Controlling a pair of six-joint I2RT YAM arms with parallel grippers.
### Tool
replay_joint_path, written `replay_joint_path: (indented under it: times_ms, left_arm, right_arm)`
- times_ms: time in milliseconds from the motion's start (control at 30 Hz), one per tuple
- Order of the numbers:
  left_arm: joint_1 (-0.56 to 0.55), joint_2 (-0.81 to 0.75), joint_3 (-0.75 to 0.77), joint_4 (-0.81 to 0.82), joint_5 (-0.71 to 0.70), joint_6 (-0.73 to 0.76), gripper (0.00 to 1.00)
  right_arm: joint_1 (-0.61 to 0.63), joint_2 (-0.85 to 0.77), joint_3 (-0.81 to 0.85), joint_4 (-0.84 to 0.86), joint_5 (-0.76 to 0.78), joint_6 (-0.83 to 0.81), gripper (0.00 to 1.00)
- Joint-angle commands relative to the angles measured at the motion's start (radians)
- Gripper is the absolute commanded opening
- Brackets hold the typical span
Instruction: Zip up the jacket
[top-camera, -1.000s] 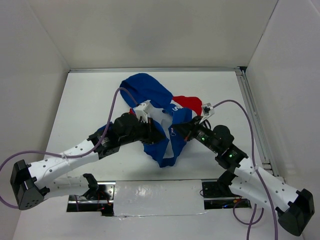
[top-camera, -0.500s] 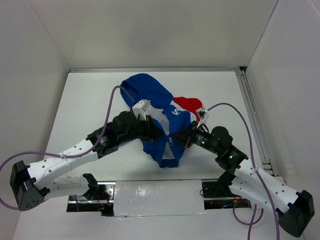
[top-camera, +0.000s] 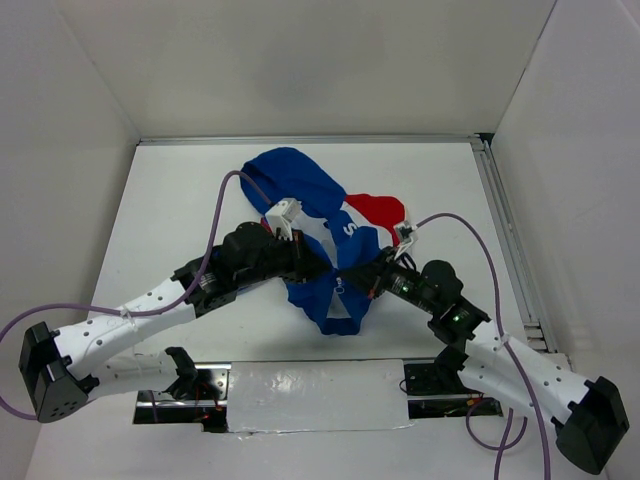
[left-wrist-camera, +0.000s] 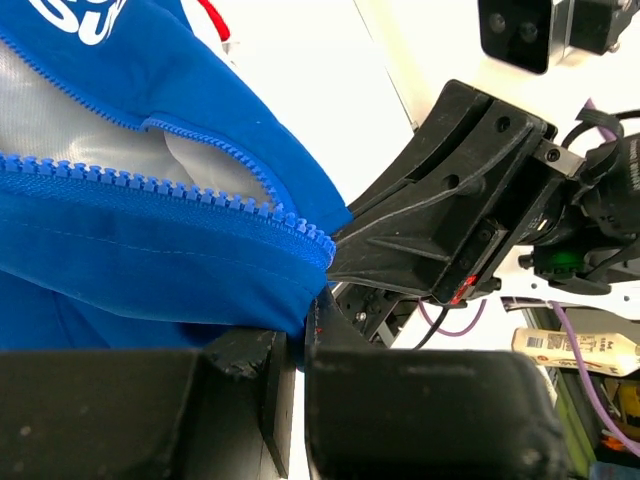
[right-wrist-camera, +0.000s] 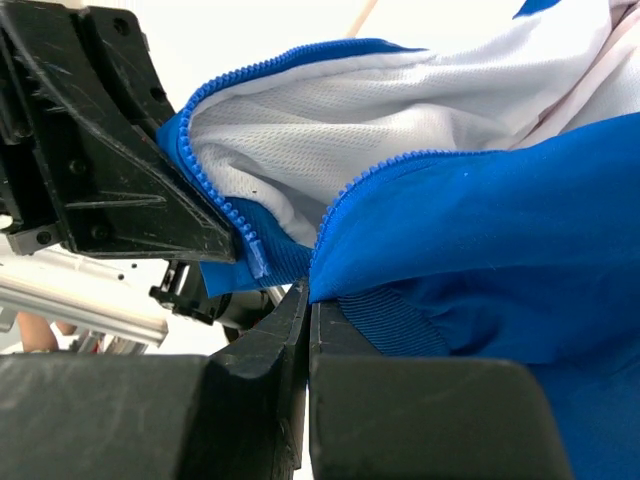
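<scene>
Gripping the soft, light jacket (top-camera: 300, 175) at its zipper ends (left-wrist-camera: 318, 243), your left pincer (left-wrist-camera: 295, 345) and right pincer (right-wrist-camera: 305, 310) both pinch fabric, so pull gently.

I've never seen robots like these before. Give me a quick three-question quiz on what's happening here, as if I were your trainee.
1. True or false: the jacket is already zipped all the way up.
2. The left claw and the right claw are each shut on: A) the jacket's blue edge, B) a cup, C) nothing.
3. Fill in: the mesh lining showing between the two rows of zipper teeth is ___ in colour.

Key: 1 false, because the rows of teeth lie apart; 2 A; 3 white.
</scene>
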Motion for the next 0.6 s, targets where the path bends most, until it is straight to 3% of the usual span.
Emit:
replay_joint_path:
  times_ms: [0,233,567]
  left_arm:
    - [0.001,-0.002,-0.007,0.079,0.021,-0.026,0.00]
    - [0.002,-0.009,-0.028,0.080,0.045,-0.052,0.00]
    - [0.002,0.017,-0.028,0.135,0.078,-0.064,0.00]
  right_arm:
    - [-0.007,-0.050,-0.024,0.139,0.035,0.024,0.00]
    - [-0.007,-0.095,-0.092,0.252,0.038,0.048,0.00]
    - [-0.007,-0.033,-0.084,0.292,0.031,0.045,0.00]
